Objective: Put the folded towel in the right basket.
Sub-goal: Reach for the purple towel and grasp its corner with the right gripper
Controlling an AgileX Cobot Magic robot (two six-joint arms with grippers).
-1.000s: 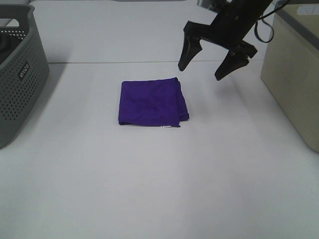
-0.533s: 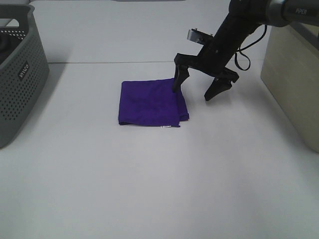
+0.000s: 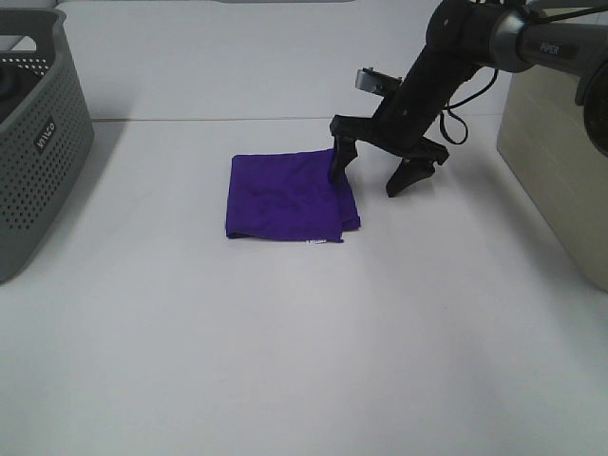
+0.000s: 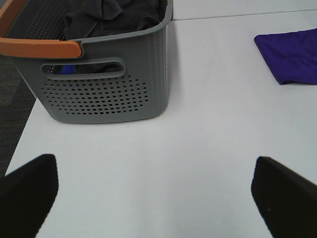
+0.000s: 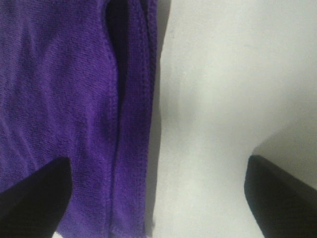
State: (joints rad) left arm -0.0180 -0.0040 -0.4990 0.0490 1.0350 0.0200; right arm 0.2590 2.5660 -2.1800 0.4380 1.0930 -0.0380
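Since one second ago, the right end effector (image 3: 365,183) has descended from well above the far part of the tabletop (image 3: 285,361) to the right margin of the folded towel (image 3: 285,197); over the last half second it dropped only slightly further. The towel itself has not shifted. It lies flat near the middle of the tabletop, somewhat toward the far edge, and keeps its folded shape. The right end effector is spread wide. One finger stands on or just over the towel's right hem and the other over bare surface just beside it, so the hem lies between the fingers, as the right wrist view confirms. No pinch has been made; whether the finger tips touch the cloth cannot be told. The left end effector (image 4: 156,191) is likewise spread and holds nothing, hanging near the left edge beside the grey basket (image 3: 38,142), which already contains dark cloth. The right basket (image 3: 560,161) stands at the right edge, well apart from the towel. Judged status: approach complete, alignment nearly complete. Remaining steps: close on the hem, lift, carry toward the right edge, release into the right basket.
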